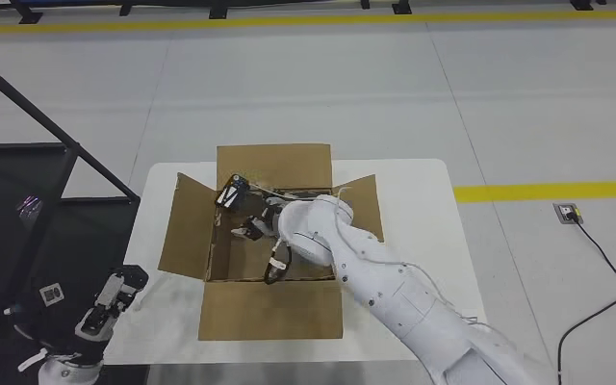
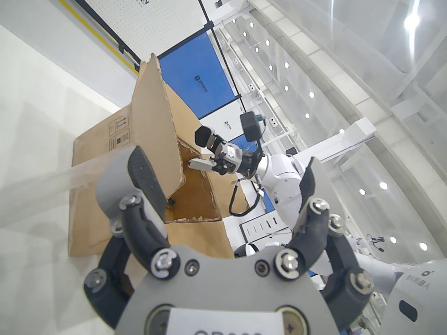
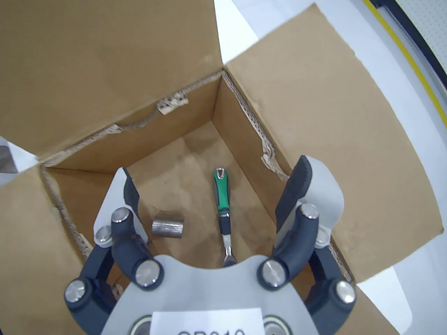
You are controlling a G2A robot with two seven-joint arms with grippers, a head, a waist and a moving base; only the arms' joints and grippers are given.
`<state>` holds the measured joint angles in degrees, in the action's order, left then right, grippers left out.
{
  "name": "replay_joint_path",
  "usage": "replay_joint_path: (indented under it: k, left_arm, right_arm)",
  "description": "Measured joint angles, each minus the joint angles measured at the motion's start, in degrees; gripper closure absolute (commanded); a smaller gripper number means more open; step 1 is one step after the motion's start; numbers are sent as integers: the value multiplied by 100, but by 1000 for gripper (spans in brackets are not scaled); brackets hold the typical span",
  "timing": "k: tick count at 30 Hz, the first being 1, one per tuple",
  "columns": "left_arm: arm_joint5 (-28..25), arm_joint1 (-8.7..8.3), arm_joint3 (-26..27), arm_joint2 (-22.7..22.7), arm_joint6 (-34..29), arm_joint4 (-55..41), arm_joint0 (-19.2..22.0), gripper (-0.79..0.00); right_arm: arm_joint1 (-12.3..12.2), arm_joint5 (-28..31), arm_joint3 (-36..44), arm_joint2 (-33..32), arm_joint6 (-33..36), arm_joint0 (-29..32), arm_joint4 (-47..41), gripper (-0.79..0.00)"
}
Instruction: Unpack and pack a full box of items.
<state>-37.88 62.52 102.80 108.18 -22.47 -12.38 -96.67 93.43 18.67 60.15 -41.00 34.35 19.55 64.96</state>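
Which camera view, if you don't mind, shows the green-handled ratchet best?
The right wrist view: the ratchet lies in plain sight on the box floor. In the top view the right arm covers that spot; in the left wrist view the box wall hides it.

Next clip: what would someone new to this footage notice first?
The open cardboard box stands mid-way on the white table, all four flaps spread, with the right claw open over its inside. On the box floor lie a green-handled ratchet wrench and, apart from it, a short metal cylinder. The left claw, open too, is low by a table corner, beside the box.
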Motion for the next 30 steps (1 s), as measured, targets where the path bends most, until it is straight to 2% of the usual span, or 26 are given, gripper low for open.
replay_joint_path:
  k: [5,7,16,19,26,30]
  left_arm:
    - [268,26,181,-277,140,617,158,-785]
    - [337,32,229,-375,130,768,193,-785]
    - [599,54,445,-881,-28,1301,389,-785]
    - [708,62,451,-1067,-80,1465,499,-785]
    - [1147,73,240,-1450,-286,1513,907,-785]
    - [1388,81,157,-1607,-326,1618,1085,-785]
  right_arm:
    - [-358,1004,795,-883,-677,750,-280,-785]
    - [-446,1339,960,-1149,-726,959,-360,-785]
    - [-452,1342,973,-1163,-725,974,-368,-785]
    - [-519,1647,1137,-1377,-1069,1216,-577,-785]
    - [-880,3001,1925,-2568,-1718,2217,-1261,-785]
    - [-1062,3327,2515,-3268,-1843,2899,-1565,-785]
